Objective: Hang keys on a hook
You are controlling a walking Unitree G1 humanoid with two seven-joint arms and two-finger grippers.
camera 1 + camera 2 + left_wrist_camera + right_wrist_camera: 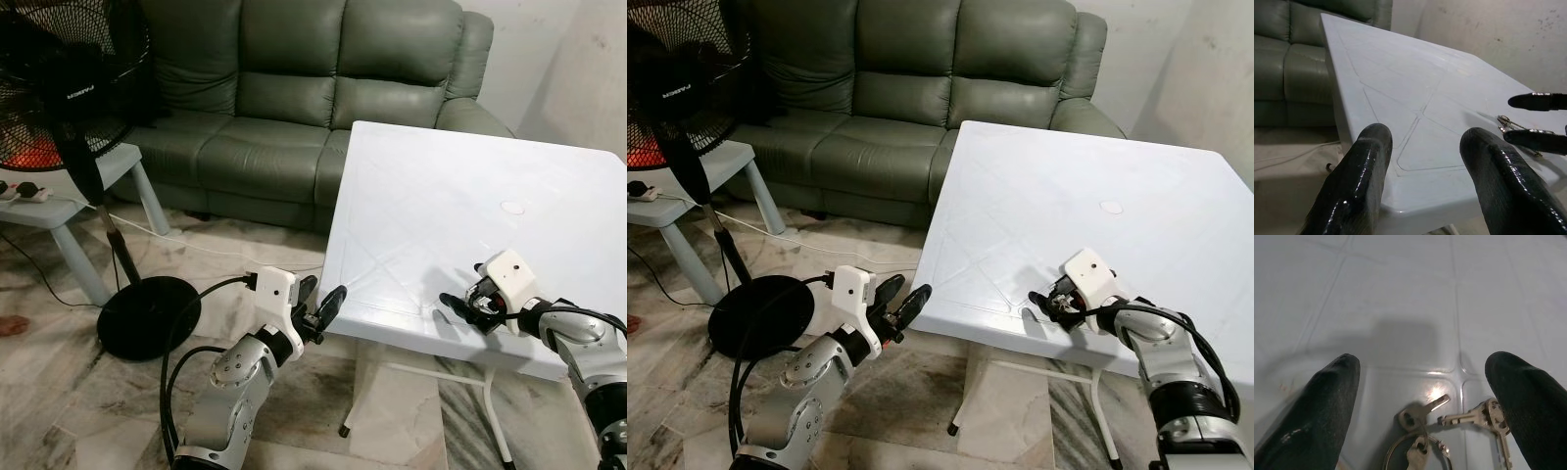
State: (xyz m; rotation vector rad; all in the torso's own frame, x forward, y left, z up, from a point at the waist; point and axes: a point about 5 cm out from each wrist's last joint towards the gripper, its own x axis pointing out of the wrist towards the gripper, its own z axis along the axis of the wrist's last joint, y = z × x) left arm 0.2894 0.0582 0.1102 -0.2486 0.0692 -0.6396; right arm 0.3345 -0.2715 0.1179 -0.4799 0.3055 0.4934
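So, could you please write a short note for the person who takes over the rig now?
Right gripper: open, low over the white table, its fingers on either side of the keys, not closed on them.
Left gripper: open, off the table's near-left corner, holding nothing.
Keys: lying flat on the table near its front edge, on their ring.
Done: the reach to the keys.
Left: grasp, lift, find a hook, hang them.

Keys point(1449, 431) on their ring, cut off by the frame edge
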